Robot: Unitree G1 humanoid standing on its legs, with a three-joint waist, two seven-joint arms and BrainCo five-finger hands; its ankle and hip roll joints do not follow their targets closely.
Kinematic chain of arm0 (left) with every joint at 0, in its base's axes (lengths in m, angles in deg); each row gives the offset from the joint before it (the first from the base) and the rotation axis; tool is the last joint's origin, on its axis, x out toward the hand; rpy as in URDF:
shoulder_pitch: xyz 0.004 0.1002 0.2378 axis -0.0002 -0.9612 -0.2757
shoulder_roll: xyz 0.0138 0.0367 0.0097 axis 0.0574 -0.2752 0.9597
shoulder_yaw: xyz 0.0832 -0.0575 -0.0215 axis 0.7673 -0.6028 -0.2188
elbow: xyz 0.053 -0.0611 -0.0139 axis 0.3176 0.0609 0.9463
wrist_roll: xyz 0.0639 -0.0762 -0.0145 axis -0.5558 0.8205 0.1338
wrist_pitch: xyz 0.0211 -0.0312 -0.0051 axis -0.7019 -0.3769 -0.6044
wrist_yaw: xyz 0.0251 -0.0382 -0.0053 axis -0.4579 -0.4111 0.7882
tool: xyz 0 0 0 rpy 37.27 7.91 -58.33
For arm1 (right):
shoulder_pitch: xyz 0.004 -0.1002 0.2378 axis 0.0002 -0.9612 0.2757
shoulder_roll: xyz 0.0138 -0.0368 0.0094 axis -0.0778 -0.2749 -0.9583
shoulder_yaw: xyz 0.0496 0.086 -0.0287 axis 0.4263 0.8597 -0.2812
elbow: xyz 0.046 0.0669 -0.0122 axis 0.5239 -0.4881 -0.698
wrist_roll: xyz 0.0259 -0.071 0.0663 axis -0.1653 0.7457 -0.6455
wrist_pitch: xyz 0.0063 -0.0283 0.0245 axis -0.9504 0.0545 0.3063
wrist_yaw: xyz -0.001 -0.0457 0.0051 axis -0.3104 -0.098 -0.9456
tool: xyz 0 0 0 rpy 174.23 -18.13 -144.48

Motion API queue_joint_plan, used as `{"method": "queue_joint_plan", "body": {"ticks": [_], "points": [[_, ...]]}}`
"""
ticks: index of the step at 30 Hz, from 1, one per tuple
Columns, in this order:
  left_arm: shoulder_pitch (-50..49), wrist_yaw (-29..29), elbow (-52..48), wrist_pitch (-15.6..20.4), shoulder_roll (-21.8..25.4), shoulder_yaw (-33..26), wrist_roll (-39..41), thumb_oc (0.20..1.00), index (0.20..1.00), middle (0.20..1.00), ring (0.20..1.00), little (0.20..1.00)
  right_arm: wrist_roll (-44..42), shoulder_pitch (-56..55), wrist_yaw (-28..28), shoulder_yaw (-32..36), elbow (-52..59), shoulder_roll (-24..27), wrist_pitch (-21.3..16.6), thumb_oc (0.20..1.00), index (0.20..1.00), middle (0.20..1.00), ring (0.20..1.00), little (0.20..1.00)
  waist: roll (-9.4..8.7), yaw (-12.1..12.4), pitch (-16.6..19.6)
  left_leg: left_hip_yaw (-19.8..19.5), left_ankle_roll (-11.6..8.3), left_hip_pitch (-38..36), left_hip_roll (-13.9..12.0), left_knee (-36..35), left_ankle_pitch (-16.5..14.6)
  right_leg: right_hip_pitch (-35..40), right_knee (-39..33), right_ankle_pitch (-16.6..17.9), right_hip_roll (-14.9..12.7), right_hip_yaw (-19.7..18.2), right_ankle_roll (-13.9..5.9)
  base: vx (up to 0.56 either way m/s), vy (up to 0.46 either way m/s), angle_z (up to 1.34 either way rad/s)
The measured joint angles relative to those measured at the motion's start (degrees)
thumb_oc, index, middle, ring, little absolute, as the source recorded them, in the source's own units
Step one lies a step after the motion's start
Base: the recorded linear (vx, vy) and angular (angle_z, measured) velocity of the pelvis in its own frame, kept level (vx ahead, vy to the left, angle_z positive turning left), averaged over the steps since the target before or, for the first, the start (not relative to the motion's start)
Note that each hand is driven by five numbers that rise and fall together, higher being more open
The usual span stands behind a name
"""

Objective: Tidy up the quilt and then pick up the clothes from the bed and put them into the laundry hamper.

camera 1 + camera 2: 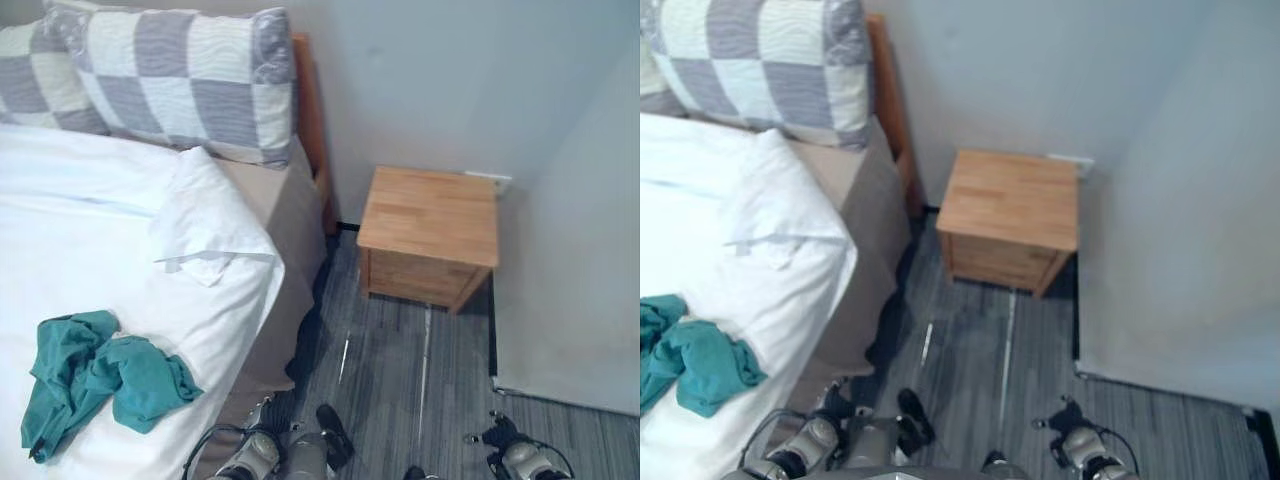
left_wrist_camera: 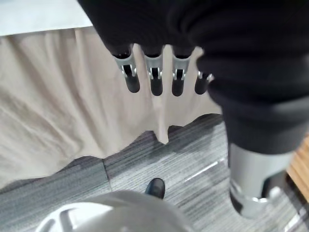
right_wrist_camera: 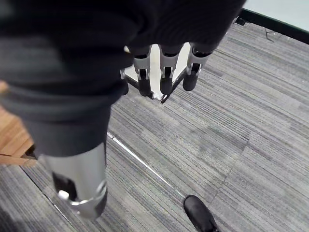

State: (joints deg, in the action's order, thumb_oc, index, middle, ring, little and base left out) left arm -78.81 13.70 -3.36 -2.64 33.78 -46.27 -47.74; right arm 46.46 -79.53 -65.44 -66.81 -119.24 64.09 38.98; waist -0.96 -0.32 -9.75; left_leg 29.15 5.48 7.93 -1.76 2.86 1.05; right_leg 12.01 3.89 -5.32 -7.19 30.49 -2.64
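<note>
A crumpled teal garment (image 1: 95, 375) lies on the white quilt (image 1: 80, 230) near the bed's side edge. One corner of the quilt (image 1: 205, 225) is bunched and turned back below the pillows. My left hand (image 2: 154, 79) hangs beside the bed's beige skirt (image 2: 63, 106), its fingers straight and holding nothing. My right hand (image 3: 164, 75) hangs over the grey floor (image 3: 217, 140), fingers also straight and empty. Both hands are low and apart from the garment.
Two grey-and-white checked pillows (image 1: 190, 80) lean on the wooden headboard (image 1: 310, 120). A wooden nightstand (image 1: 430, 235) stands by the wall past the bed. A pale panel (image 1: 580, 280) closes the right side. Striped grey floor (image 1: 400, 370) runs between bed and nightstand.
</note>
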Motion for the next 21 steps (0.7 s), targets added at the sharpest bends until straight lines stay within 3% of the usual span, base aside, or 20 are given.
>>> {"method": "queue_joint_plan", "body": {"ticks": [1,2,3,4,6,7,8,9,10,11,12,13,14,15,16,17,18,20,21], "points": [[-0.3,0.0,0.2,-0.1,0.3,0.0,0.0,1.000,1.000,1.000,1.000,1.000,0.4,-0.6,0.0,0.5,0.3,-0.7,0.0,1.000,1.000,1.000,1.000,1.000,0.04,0.0,0.0,-2.2,1.06,-3.2,0.7,-4.1,1.2,-2.1,8.7,-0.3,-1.6,0.0,-0.35,0.15,0.053,1.03],[-0.7,0.1,1.0,0.0,1.0,-0.5,0.0,1.000,1.000,1.000,1.000,1.000,0.4,-1.0,0.0,0.3,1.4,-1.3,0.2,1.000,1.000,1.000,1.000,1.000,-0.52,0.9,0.0,-4.6,1.26,-5.5,1.5,-6.4,1.6,-5.7,22.2,0.4,-4.3,-1.3,-1.59,0.13,0.018,1.04],[-0.7,0.1,1.8,0.0,1.8,-1.3,0.0,1.000,1.000,1.000,1.000,1.000,0.4,-2.0,0.0,-0.4,4.0,-1.6,0.2,1.000,1.000,1.000,1.000,1.000,-0.90,1.1,-0.1,-7.3,1.38,-6.5,2.0,-7.0,1.4,-10.7,34.3,2.0,-7.1,-3.6,-5.45,0.14,-0.012,1.15],[-0.6,0.3,2.0,-0.1,2.8,-1.6,0.0,1.000,1.000,1.000,1.000,1.000,0.5,-2.3,-0.1,-2.0,6.6,-1.6,-0.1,1.000,1.000,1.000,1.000,1.000,-1.81,1.3,0.0,-10.0,1.39,-7.4,2.4,-7.5,1.4,-13.6,38.1,0.8,-7.6,-5.7,-6.15,0.18,-0.069,1.39],[-0.5,0.6,1.7,-0.4,4.6,-1.6,0.0,1.000,1.000,1.000,1.000,1.000,0.6,-0.7,-0.1,-1.9,11.0,-1.5,-0.6,1.000,1.000,1.000,1.000,1.000,-2.50,1.9,-0.5,-14.2,1.33,-8.1,2.8,-7.4,1.4,-19.8,35.4,-3.0,-4.5,-13.7,-6.09,0.20,-0.108,1.57],[-0.8,0.7,0.9,-0.3,5.5,-1.5,0.0,1.000,1.000,1.000,1.000,1.000,0.6,0.3,-0.4,-1.5,15.8,-0.3,-1.3,1.000,1.000,1.000,1.000,1.000,-1.82,1.7,-0.9,-17.6,1.04,-8.9,3.1,-7.4,1.4,-23.1,27.5,-4.1,-0.4,-20.9,-5.37,0.26,-0.145,1.76],[-1.0,0.7,0.2,-0.3,5.1,-1.4,0.0,1.000,1.000,1.000,1.000,1.000,0.6,1.0,-0.8,-0.6,19.3,0.8,-1.3,1.000,1.000,1.000,1.000,1.000,-1.41,1.9,-1.3,-21.1,0.52,-9.8,3.4,-7.4,1.0,-24.6,24.0,-4.6,1.8,-24.6,-4.57,0.35,-0.212,2.19],[-1.4,0.9,-0.5,-0.1,4.1,-1.5,0.0,1.000,1.000,1.000,1.000,1.000,0.6,0.2,-1.3,-0.6,25.3,3.1,-1.7,1.000,1.000,1.000,1.000,1.000,-0.48,1.5,-1.6,-26.0,-0.36,-10.7,3.0,-7.4,0.5,-24.8,18.1,-5.0,6.5,-32.8,-3.93,0.22,-0.165,2.33],[-1.7,1.1,-0.5,0.1,3.5,-1.6,0.1,1.000,1.000,1.000,1.000,1.000,0.6,-0.7,-1.7,-0.4,31.1,5.9,-2.6,1.000,1.000,1.000,1.000,1.000,-0.15,0.5,-1.8,-29.2,-1.73,-11.4,3.2,-7.5,-0.8,-25.0,12.6,-4.6,10.0,-40.1,-4.08,0.17,-0.184,2.49],[-2.5,1.1,-0.8,0.2,3.8,-1.7,0.1,1.000,1.000,1.000,1.000,1.000,0.6,-1.6,-1.7,1.3,35.1,7.4,-3.0,1.000,1.000,1.000,1.000,1.000,-0.70,0.4,-1.9,-31.8,-1.66,-12.2,4.0,-7.5,-1.5,-25.4,10.2,-4.2,11.4,-45.3,-4.32,0.11,-0.186,2.05],[-3.4,1.4,-1.0,0.2,4.1,-2.2,0.1,1.000,1.000,1.000,1.000,1.000,0.6,-2.2,-2.1,2.4,37.6,8.5,-3.5,1.000,1.000,1.000,1.000,1.000,-1.24,0.5,-1.8,-33.8,-1.48,-12.6,4.6,-7.5,-1.8,-25.9,8.9,-2.0,11.8,-48.2,-3.21,0.07,-0.182,1.57],[-5.3,1.5,-0.8,0.1,4.1,-3.4,0.1,1.000,1.000,1.000,1.000,1.000,0.7,-2.3,-2.7,4.1,39.5,9.2,-3.8,1.000,1.000,1.000,1.000,1.000,-1.65,0.4,-1.2,-36.6,-1.49,-13.1,5.0,-7.5,-2.0,-25.3,8.7,2.2,11.4,-47.9,-3.07,0.09,-0.198,1.71],[-7.5,2.0,-0.5,0.0,4.1,-4.0,0.1,1.000,1.000,1.000,1.000,1.000,1.7,-2.6,-4.4,6.7,40.7,10.9,-4.5,1.000,1.000,1.000,1.000,1.000,-1.55,0.2,-0.3,-39.7,-2.57,-13.9,5.0,-7.4,-2.0,-23.4,5.7,7.9,9.9,-43.6,0.01,0.11,-0.197,1.46],[-9.4,2.1,-0.2,-0.1,4.5,-4.1,0.1,1.000,1.000,1.000,1.000,1.000,2.6,-1.2,-4.9,7.3,40.4,11.3,-4.7,1.000,1.000,1.000,1.000,1.000,-1.35,0.8,-0.3,-39.3,-3.37,-13.7,4.5,-7.4,-1.4,-21.9,3.6,9.4,9.5,-42.7,0.91,0.11,-0.180,1.10],[-10.7,2.0,0.1,0.0,4.1,-4.8,0.1,1.000,1.000,1.000,1.000,1.000,2.8,-0.1,-5.2,8.0,40.6,11.9,-4.7,1.000,1.000,1.000,1.000,1.000,0.07,0.9,-0.3,-39.1,-4.08,-13.8,3.2,-7.4,-1.8,-20.5,1.4,9.5,10.0,-41.3,1.05,0.11,-0.160,0.57],[-13.0,2.1,0.2,0.0,3.7,-7.6,0.2,1.000,1.000,1.000,1.000,1.000,2.9,1.5,-5.9,8.3,43.4,13.7,-4.5,1.000,1.000,1.000,1.000,1.000,1.52,1.5,-0.3,-39.0,-4.90,-14.1,1.9,-7.4,-2.0,-17.4,-3.8,11.6,10.3,-39.1,2.27,0.13,-0.173,0.74],[-14.6,2.1,0.3,-0.3,3.6,-8.4,0.8,1.000,1.000,1.000,1.000,1.000,5.0,3.2,-6.7,9.0,45.6,15.0,-5.4,1.000,1.000,1.000,1.000,1.000,1.69,2.1,-0.5,-37.9,-5.85,-14.0,1.6,-6.6,-1.6,-14.4,-8.7,14.2,10.4,-38.2,3.66,0.10,-0.170,0.67],[-15.2,2.1,1.8,0.1,3.2,-9.0,1.2,1.000,1.000,1.000,1.000,1.000,6.2,6.0,-6.9,9.2,47.9,15.2,-5.0,1.000,1.000,1.000,1.000,1.000,1.46,3.3,-1.0,-37.1,-6.95,-13.3,1.2,-5.7,-1.2,-13.2,-8.6,13.9,10.4,-36.4,4.05,-0.03,-0.084,0.47],[-14.7,2.1,2.2,0.3,3.0,-9.2,1.2,1.000,1.000,1.000,1.000,1.000,7.3,6.2,-7.2,9.4,50.3,15.6,-4.7,1.000,1.000,1.000,1.000,1.000,0.51,3.6,-1.6,-37.0,-8.18,-12.6,1.1,-4.9,-1.2,-12.8,-8.6,13.7,9.8,-34.7,4.39,-0.09,-0.021,1.16]]}}
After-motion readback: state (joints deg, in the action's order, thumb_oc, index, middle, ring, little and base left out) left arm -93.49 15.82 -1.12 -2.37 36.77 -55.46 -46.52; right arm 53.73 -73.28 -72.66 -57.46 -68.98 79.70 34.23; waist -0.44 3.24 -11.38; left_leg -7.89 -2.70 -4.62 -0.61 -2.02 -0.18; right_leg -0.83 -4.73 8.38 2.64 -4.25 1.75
